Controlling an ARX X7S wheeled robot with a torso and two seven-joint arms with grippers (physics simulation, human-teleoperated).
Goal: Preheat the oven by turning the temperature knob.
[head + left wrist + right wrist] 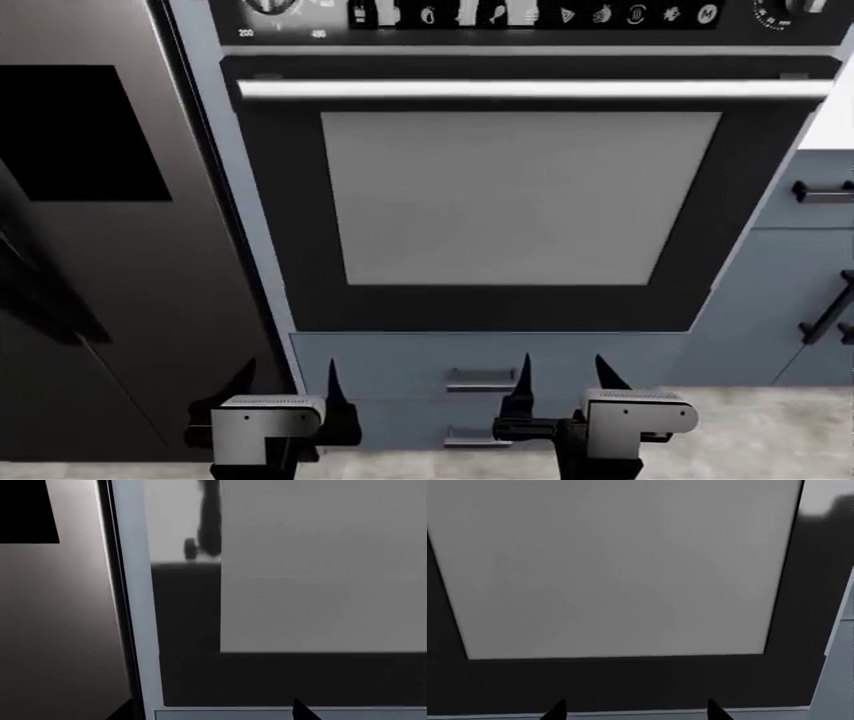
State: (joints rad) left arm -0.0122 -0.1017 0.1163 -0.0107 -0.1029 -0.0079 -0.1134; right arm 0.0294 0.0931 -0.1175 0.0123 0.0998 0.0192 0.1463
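A black built-in oven [521, 200] with a grey glass window and a silver handle bar [534, 90] fills the head view. Its control panel runs along the top edge, with one knob [274, 5] at the far left marked 200 and 480, and another knob [801, 6] at the far right, both cut off by the frame. My left gripper [287, 385] and right gripper [561, 380] are both open and empty, held low in front of the drawers under the oven, far below the knobs. In the wrist views only the fingertips [303, 711] [714, 709] show against the oven door.
A tall steel fridge [94, 250] stands left of the oven, with a pale blue cabinet post [247, 250] between them. Blue drawers with metal handles [481, 378] sit below the oven. Blue cabinets with dark handles [821, 190] stand at the right.
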